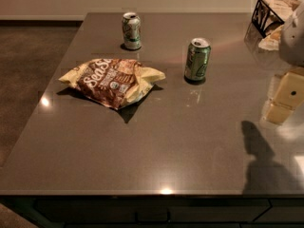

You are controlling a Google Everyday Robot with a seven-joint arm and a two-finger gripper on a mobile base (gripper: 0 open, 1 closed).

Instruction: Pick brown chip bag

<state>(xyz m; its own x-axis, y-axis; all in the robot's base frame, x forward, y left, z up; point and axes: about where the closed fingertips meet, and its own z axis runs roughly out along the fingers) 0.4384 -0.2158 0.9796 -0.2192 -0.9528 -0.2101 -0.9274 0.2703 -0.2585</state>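
Observation:
The brown chip bag (112,81) lies flat on the grey table (156,146), left of centre. It has a brown front with white script lettering and pale yellow edges. My gripper (285,101) shows as cream-coloured parts at the right edge of the camera view, above the table and far to the right of the bag. It holds nothing that I can see. The white arm (294,34) rises above it and runs out of the frame.
Two green cans stand upright: one (131,30) behind the bag, one (197,60) to its right. A black wire holder (267,12) with napkins sits at the back right corner. The arm's shadow (259,158) falls on the front right.

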